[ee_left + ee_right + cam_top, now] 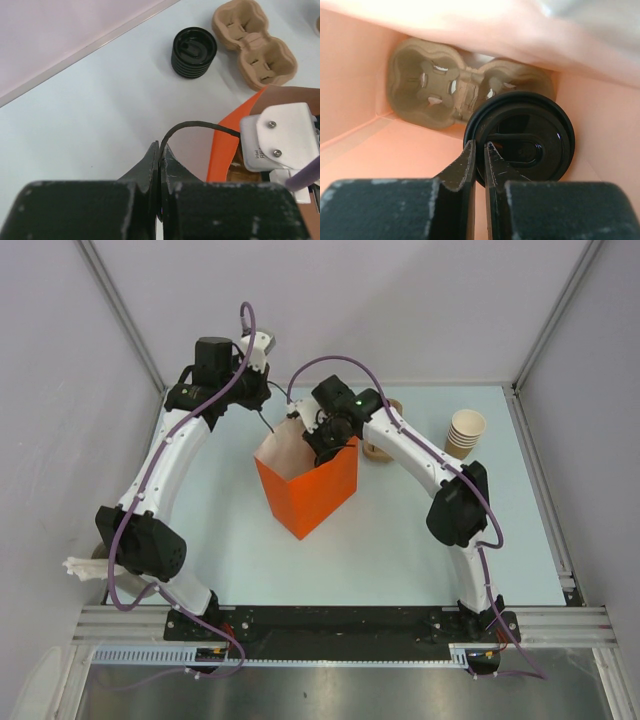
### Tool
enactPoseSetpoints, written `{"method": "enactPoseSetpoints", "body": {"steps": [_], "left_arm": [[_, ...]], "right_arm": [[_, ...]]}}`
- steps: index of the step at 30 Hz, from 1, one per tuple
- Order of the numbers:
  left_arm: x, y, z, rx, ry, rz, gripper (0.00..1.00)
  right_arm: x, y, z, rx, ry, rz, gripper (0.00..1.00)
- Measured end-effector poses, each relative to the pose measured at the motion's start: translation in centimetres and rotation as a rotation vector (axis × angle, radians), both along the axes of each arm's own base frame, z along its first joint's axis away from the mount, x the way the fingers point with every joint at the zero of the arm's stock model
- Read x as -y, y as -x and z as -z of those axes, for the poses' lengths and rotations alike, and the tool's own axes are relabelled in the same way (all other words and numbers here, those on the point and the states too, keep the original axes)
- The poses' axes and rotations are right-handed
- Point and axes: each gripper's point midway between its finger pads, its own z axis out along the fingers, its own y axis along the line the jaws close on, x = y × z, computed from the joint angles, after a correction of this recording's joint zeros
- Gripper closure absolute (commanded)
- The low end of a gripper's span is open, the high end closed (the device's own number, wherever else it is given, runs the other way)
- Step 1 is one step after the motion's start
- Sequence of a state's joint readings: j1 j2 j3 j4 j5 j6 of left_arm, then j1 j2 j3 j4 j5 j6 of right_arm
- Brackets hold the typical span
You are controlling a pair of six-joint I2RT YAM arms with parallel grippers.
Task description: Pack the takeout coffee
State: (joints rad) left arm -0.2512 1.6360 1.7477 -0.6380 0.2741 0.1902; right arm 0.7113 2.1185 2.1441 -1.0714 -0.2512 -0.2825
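Two tools cooperate: the left tool (160, 152) is closed on the cord handle (192, 125) of the orange bag (310, 495), apparently to hold it open. The right tool (479, 149) pinches the coffee lid (522, 142) by its rim inside the bag, above a carrier (427, 85).

Quick headcount, nothing fancy
One orange bag (305, 490), two cup carriers (255, 47), one stack of black lids (194, 52), one stack of tan cups (465, 432), one lidded coffee (520, 142).
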Motion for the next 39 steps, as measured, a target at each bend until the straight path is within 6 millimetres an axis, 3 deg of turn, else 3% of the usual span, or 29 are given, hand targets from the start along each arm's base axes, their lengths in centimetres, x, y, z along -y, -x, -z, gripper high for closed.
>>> {"method": "enactPoseSetpoints", "body": {"steps": [18, 39], "left_arm": [[-2.1, -1.4, 1.4, -0.013, -0.068, -0.135, 1.0], [-2.4, -2.2, 3.7, -0.066, -0.102, -0.168, 1.0]], "right_arm": [[-0.1, 0.1, 1.3, -0.002, -0.002, -0.018, 1.0], [0.3, 0.4, 1.3, 0.03, 0.014, -0.044, 1.0]]}}
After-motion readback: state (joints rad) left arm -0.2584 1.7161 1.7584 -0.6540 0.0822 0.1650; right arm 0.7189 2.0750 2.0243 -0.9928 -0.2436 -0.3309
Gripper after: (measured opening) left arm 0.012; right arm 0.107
